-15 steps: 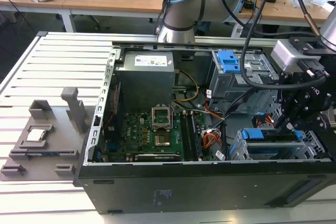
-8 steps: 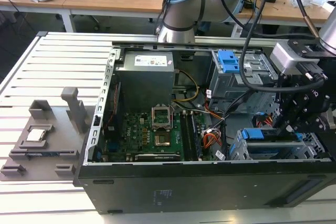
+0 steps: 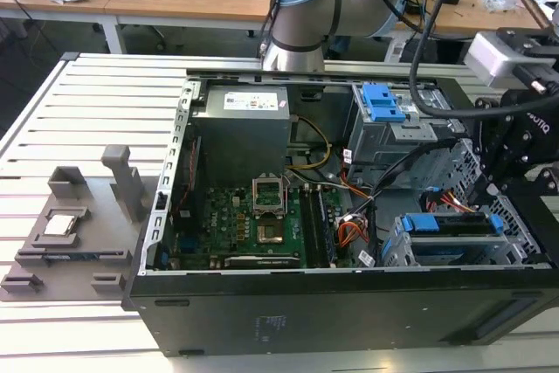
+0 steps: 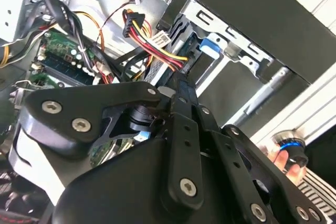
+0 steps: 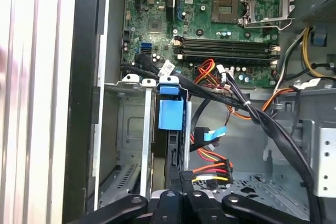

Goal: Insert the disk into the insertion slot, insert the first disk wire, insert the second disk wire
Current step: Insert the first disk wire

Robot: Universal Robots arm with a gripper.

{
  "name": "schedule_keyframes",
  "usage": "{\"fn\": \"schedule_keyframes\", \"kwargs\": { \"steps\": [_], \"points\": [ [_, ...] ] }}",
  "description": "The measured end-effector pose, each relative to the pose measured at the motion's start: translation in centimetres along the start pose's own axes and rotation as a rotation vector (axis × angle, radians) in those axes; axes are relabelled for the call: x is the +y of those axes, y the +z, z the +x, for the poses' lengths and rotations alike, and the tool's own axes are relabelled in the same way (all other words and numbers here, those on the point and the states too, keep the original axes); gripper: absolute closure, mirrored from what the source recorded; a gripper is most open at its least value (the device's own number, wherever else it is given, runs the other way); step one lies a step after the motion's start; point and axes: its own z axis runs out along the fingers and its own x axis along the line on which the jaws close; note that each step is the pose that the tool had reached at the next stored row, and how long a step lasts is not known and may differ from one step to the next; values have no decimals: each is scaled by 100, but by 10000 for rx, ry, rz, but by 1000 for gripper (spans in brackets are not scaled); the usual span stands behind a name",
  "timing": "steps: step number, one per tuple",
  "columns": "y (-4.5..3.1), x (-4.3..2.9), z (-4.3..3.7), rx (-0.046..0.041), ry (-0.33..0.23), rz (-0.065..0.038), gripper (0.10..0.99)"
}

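Note:
The disk (image 3: 452,224), in its blue frame (image 5: 170,114), lies inside the insertion slot (image 3: 403,251), the low silver cage at the front corner of the case on the exterior view's right. My gripper (image 3: 491,196) reaches down at the disk's open end. In both wrist views its fingers (image 5: 195,199) stand close together on the black connector (image 4: 182,69) of a red, yellow and black disk wire (image 5: 210,172), right at the disk's end face. A light blue flat wire (image 5: 212,134) hangs loose beside the cage.
Black cable bundles (image 5: 262,124) cross the case above the cage. The motherboard (image 3: 262,216) fills part of the case floor, and a taller grey cage with a blue latch (image 3: 383,104) stands behind. A grey fixture (image 3: 70,224) sits outside the case. Fingertips of a hand (image 4: 283,158) show outside the case wall.

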Motion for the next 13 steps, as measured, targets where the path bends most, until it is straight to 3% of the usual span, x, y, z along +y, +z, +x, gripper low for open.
{"fn": "schedule_keyframes", "kwargs": {
  "steps": [2, 13],
  "points": [
    [-73, 3, -2, 4, 0, 7, 980],
    [-80, 3, -2, 1, 0, 8, 980]
  ]
}}
